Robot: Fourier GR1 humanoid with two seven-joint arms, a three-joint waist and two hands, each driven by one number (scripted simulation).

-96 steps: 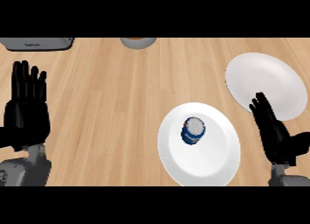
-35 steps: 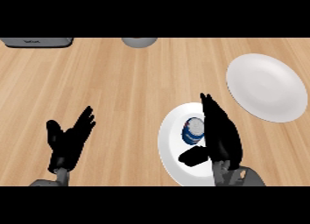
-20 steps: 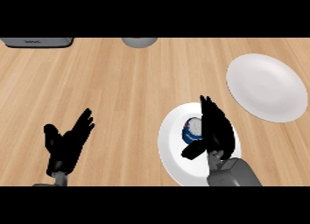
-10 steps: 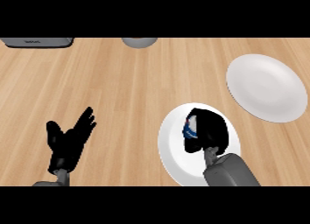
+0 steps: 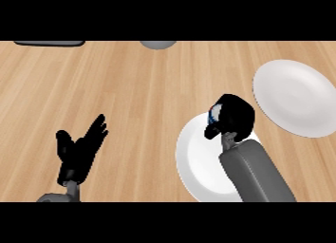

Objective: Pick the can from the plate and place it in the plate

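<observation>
Light is even and bright, w/ no clear source direction. Wooden counter (image 5: 129, 95) evenly lit, no glare or hot spots. Both white plates read flat, barely shaded. Black hands show almost no surface detail. Shadows very faint. No obvious edge distortion; focus uniform throughout.

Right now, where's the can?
The can is right of centre in the head view, wrapped in the right hand at the near plate's top edge, left of the far plate.
</observation>
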